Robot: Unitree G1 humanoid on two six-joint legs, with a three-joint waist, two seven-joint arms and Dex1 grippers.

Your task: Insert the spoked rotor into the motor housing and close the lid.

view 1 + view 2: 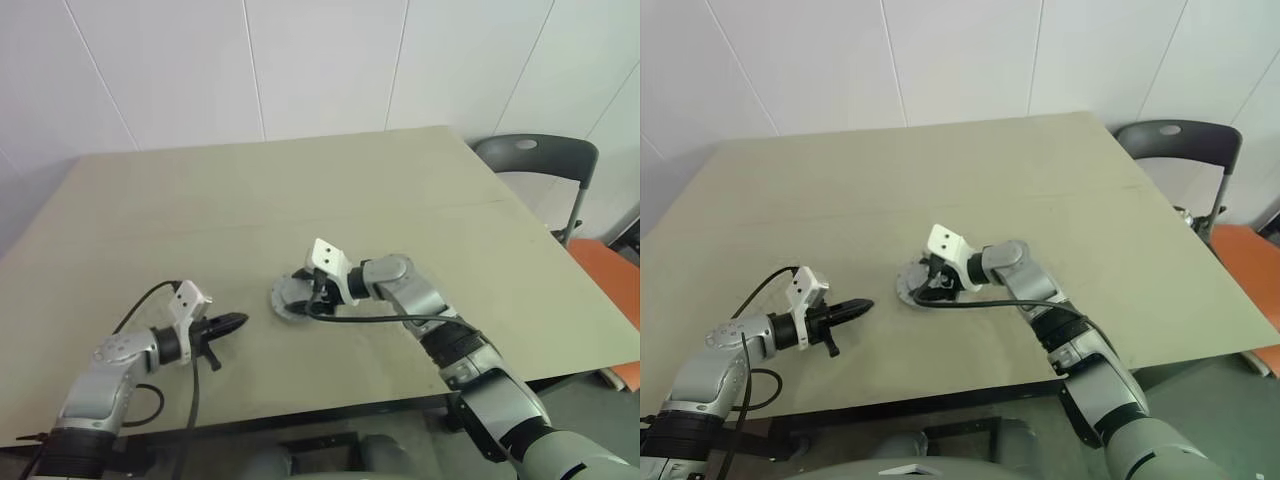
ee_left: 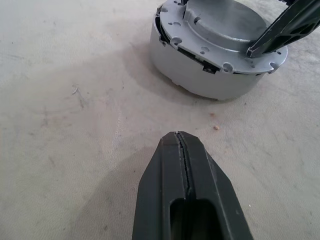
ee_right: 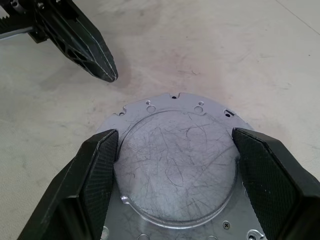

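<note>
While the lid (image 3: pixel 177 165) lies flat on top of the motor housing (image 2: pixel 200 75) near the middle of the bench (image 1: pixel 300 200), the right pincer (image 3: pixel 175 170) hangs directly over it, its two black fingers (image 3: pixel 95 175) closed on either side of the lid's raised round centre and gripping it. In the right wrist view the lid's scratched grey face sits squarely between those fingers, so the thing lies straight ahead of and beneath the right pincer; being round, it offers no long axis to line up with. The left pincer (image 1: pixel 228 322) rests low over the bench a little apart on the housing's left, pressed closed and empty, its tip aimed toward the housing's side wall. The right arm is plainly the nearer. The spoked rotor is judged to be already inside, under the lid, though the lid's edge looks slightly off the housing rim in the left wrist view, so seating may not be finished.
</note>
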